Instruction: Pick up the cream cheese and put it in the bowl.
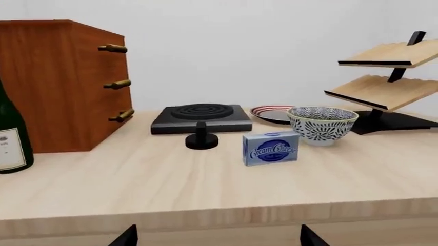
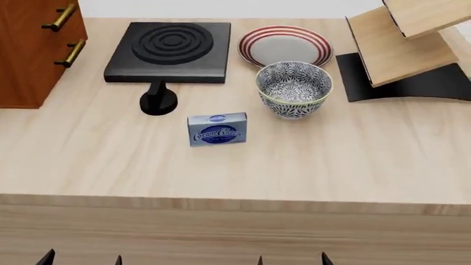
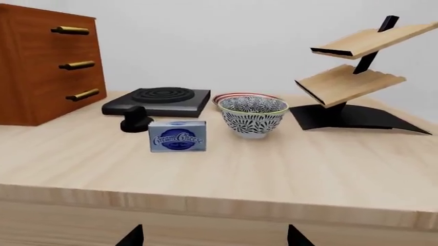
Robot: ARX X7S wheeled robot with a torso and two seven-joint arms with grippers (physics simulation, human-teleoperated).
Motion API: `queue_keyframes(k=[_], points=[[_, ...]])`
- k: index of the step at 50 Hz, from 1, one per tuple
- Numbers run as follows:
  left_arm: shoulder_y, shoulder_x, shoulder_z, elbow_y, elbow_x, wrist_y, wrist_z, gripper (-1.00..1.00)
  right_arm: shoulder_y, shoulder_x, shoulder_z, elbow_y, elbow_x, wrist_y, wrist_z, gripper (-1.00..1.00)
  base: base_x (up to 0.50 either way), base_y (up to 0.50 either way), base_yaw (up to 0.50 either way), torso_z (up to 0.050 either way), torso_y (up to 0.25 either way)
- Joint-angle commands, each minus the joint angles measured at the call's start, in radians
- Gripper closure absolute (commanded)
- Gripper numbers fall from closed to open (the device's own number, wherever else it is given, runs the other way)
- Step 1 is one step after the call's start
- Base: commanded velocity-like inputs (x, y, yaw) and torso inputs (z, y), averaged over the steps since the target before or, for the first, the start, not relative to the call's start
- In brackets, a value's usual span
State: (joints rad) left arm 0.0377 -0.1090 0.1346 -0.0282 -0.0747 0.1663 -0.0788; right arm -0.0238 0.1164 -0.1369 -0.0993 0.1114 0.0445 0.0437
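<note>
The cream cheese, a small silver-grey box with a blue oval label, stands on its edge on the wooden table, just left of and nearer than the bowl. It also shows in the left wrist view and right wrist view. The blue-and-white patterned bowl stands upright and empty. My left gripper and right gripper are both open and empty, low in front of the table's front edge. Only their fingertips show.
A black stove plate with a black knob lies behind the cream cheese. A red-ringed white plate sits behind the bowl. A wooden drawer cabinet stands far left, a tiered wooden rack far right, a wine bottle at the left.
</note>
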Motion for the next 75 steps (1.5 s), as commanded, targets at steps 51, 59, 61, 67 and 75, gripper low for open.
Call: queue_keyframes(k=[51,59,61,67,75], points=[[-0.002,-0.045,0.058,0.003,-0.034,0.012,-0.054,-1.00,-0.003,0.046,-0.056,-0.007,0.025,-0.033,0.052,-1.00,0.10,-0.12,0.00,0.000,0.000],[-0.003,-0.049,0.063,0.003,-0.037,0.009,-0.060,-1.00,-0.003,0.052,-0.062,-0.007,0.026,-0.036,0.058,-1.00,0.16,0.00,0.00,0.000,0.000],[-0.004,-0.050,0.065,0.006,-0.038,0.005,-0.061,-1.00,-0.002,0.053,-0.063,-0.007,0.026,-0.036,0.059,-1.00,0.16,0.00,0.00,0.000,0.000],[-0.005,-0.053,0.069,0.005,-0.040,0.005,-0.066,-1.00,-0.002,0.057,-0.067,-0.007,0.029,-0.039,0.062,-1.00,0.16,0.00,0.00,0.000,0.000],[-0.003,-0.057,0.073,0.005,-0.044,0.012,-0.071,-1.00,-0.003,0.061,-0.070,-0.008,0.034,-0.043,0.066,-1.00,0.16,0.00,0.00,0.000,0.000]])
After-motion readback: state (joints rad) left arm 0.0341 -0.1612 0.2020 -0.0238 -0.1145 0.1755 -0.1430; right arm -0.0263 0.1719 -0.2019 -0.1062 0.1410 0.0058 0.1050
